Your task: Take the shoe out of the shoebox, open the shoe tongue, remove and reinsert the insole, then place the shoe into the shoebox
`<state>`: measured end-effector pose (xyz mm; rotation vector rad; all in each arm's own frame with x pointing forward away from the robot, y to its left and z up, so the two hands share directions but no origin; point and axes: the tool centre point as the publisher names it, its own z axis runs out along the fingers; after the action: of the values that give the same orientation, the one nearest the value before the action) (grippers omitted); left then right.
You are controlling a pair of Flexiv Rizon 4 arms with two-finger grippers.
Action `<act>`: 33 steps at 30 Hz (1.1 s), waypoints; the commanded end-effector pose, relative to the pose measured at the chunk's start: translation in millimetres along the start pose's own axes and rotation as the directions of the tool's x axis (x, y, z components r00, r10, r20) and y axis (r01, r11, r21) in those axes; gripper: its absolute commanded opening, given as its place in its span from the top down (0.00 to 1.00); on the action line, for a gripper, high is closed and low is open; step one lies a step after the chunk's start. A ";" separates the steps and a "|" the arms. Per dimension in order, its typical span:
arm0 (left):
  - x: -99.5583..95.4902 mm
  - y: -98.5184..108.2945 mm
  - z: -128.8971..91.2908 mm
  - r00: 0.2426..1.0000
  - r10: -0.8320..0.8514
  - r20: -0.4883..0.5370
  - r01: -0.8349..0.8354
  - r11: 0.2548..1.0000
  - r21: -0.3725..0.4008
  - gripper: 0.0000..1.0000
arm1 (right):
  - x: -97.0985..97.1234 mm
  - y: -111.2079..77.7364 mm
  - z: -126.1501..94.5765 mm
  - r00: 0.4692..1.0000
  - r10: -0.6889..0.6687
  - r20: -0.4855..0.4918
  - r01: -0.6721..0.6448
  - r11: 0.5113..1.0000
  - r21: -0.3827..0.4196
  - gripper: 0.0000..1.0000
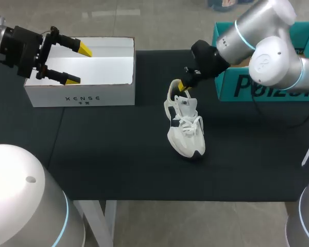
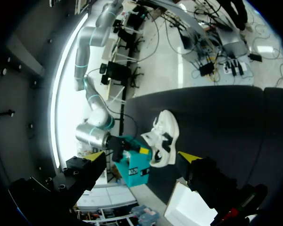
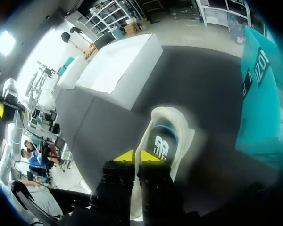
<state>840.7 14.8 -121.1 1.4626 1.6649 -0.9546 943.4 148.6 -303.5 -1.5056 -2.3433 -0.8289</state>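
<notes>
**One shoe, two boxes, two grippers**

Head view: one white shoe (image 1: 185,128) stands on the black table (image 1: 118,154), between one open white shoebox (image 1: 80,98) and one teal box (image 1: 232,87). Both boxes carry print. The left gripper (image 1: 78,64) hangs wide open and empty over the shoebox. The right gripper (image 1: 184,85) is at the shoe's opening by the tongue.

Left wrist view: the shoe (image 2: 166,136) lies ahead of the spread fingers, with the teal box (image 2: 134,172) beside it.

Right wrist view: both yellow tips are at the shoe's opening, and the shoebox (image 3: 118,70) lies ahead.

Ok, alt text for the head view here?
A white shoe rests on the black table, the right gripper at its opening by the tongue. The left gripper hangs open over the white box at the left; a teal box sits at the right.
</notes>
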 end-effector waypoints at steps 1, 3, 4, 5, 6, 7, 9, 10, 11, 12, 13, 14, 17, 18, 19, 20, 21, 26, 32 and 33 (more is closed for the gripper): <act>-0.4 0.1 -0.2 1.000 0.001 -0.002 -0.001 1.000 0.000 0.00 | 6.1 9.1 -7.1 0.980 -0.011 0.196 -0.014 0.992 0.126 1.00; -0.4 0.1 -0.2 1.000 0.001 -0.002 -0.001 1.000 0.000 0.00 | 6.1 9.1 -7.1 0.980 -0.011 0.196 -0.014 0.992 0.126 1.00; -0.4 0.1 -0.2 1.000 0.001 -0.002 -0.001 1.000 0.000 0.00 | 6.1 9.1 -7.1 0.980 -0.011 0.196 -0.014 0.992 0.126 1.00; -0.4 0.1 -0.2 1.000 0.001 -0.002 -0.001 1.000 0.000 0.00 | 6.1 9.1 -7.1 0.980 -0.011 0.196 -0.014 0.992 0.126 1.00; -0.4 0.1 -0.2 1.000 0.001 -0.002 -0.001 1.000 0.000 0.00 | 6.1 9.1 -7.1 0.980 -0.011 0.196 -0.014 0.992 0.126 1.00; -0.4 0.1 -0.2 1.000 0.001 -0.002 -0.001 1.000 0.000 0.00 | 6.1 9.1 -7.1 0.980 -0.011 0.196 -0.014 0.992 0.126 1.00; -0.4 0.1 -0.2 1.000 0.001 -0.002 -0.001 1.000 0.000 0.00 | 6.1 9.1 -7.1 0.980 -0.011 0.196 -0.014 0.992 0.126 1.00; -0.4 0.1 -0.2 1.000 0.001 -0.002 -0.001 1.000 0.000 0.00 | 6.1 9.1 -7.1 0.980 -0.011 0.196 -0.014 0.992 0.126 1.00; -0.4 0.1 -0.2 1.000 0.001 -0.002 -0.001 1.000 0.000 0.00 | 6.5 11.1 -7.4 0.964 -0.016 0.267 -0.027 0.988 0.154 1.00; -0.4 0.1 -0.2 1.000 0.001 -0.002 -0.001 1.000 0.000 0.00 | 6.6 12.3 -7.0 0.947 -0.023 0.320 -0.035 0.984 0.174 1.00; -0.4 0.1 -0.2 1.000 0.001 -0.002 -0.001 1.000 0.000 0.00 | 5.3 12.2 -6.0 0.914 0.010 0.406 -0.090 0.980 0.179 1.00; -0.4 0.1 -0.2 1.000 0.001 -0.002 -0.001 1.000 0.000 0.00 | 3.4 11.7 -4.3 0.905 0.014 0.426 -0.093 0.982 0.166 1.00; -0.4 0.1 -0.2 1.000 0.001 -0.002 -0.001 1.000 0.000 0.00 | -3.7 9.5 0.6 0.857 0.048 0.513 -0.129 0.984 0.122 1.00; -0.4 0.1 -0.2 1.000 0.001 -0.002 -0.001 1.000 0.000 0.00 | -5.8 8.9 2.8 0.841 0.056 0.538 -0.145 0.982 0.125 1.00; -0.4 0.1 -0.2 1.000 0.001 -0.002 -0.001 1.000 0.000 0.00 | -8.0 8.4 4.8 0.832 0.055 0.551 -0.143 0.983 0.119 1.00; -0.4 0.1 -0.2 1.000 0.001 -0.002 -0.001 1.000 0.000 0.00 | -9.6 8.8 7.4 0.825 0.042 0.563 -0.134 0.983 0.123 1.00; -0.4 0.1 -0.2 1.000 0.001 -0.002 -0.001 1.000 0.000 0.00 | -11.2 8.7 10.6 0.822 0.049 0.567 -0.144 0.982 0.124 1.00; -0.4 0.1 -0.2 1.000 0.001 -0.002 -0.001 1.000 0.000 0.00 | -16.6 9.7 26.3 0.804 0.030 0.595 -0.151 0.976 0.156 1.00; -0.4 0.1 -0.2 1.000 0.001 -0.002 -0.001 1.000 0.000 0.00 | -29.5 5.8 44.2 0.799 0.049 0.599 -0.187 0.967 0.172 1.00; -0.4 0.1 -0.2 1.000 0.001 -0.002 -0.001 1.000 0.000 0.00 | -32.1 5.4 46.1 0.799 0.050 0.599 -0.188 0.967 0.171 1.00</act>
<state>840.7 14.8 -121.0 1.4629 1.6647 -0.9546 959.2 145.9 -343.5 -1.9676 -2.5590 -0.1069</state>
